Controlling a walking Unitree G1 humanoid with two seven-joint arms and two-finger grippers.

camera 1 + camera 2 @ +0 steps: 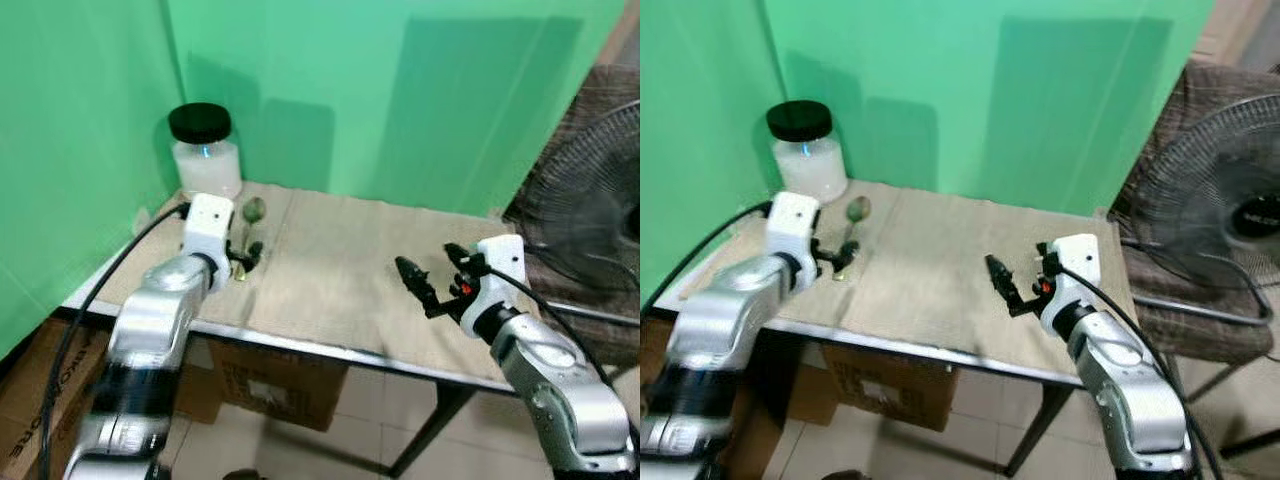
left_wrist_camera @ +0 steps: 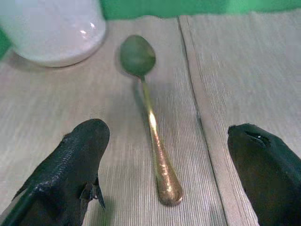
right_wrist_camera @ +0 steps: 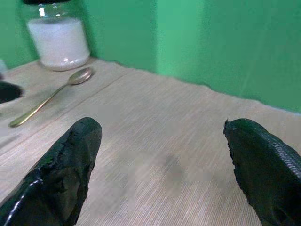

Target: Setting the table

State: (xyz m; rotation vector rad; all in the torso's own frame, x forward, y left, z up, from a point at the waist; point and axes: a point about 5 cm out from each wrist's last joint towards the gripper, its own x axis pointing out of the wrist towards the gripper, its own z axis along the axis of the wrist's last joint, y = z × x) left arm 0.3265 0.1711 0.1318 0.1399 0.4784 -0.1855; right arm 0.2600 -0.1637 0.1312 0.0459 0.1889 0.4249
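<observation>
Straddling the slim gold metal spoon [image 2: 149, 117] with spread left jaws [image 2: 176, 165], handle end nearest, bowl toward the white black-lidded jar [image 1: 206, 152].

We face a green backdrop [image 1: 400, 100] that wraps round two sides of a metal-framed table [image 1: 330, 352] covered in beige mats [image 1: 330, 270]. Soft shadows fall on the green wall behind. Under the table sit cardboard boxes [image 1: 275, 385] on a pale tiled floor [image 1: 340, 450]. To our right stands a black fan [image 1: 1215, 225] with a wire grille, and behind it a chair [image 1: 1200, 320] with brownish patterned upholstery. The light is even and diffuse, with no hard glare.
</observation>
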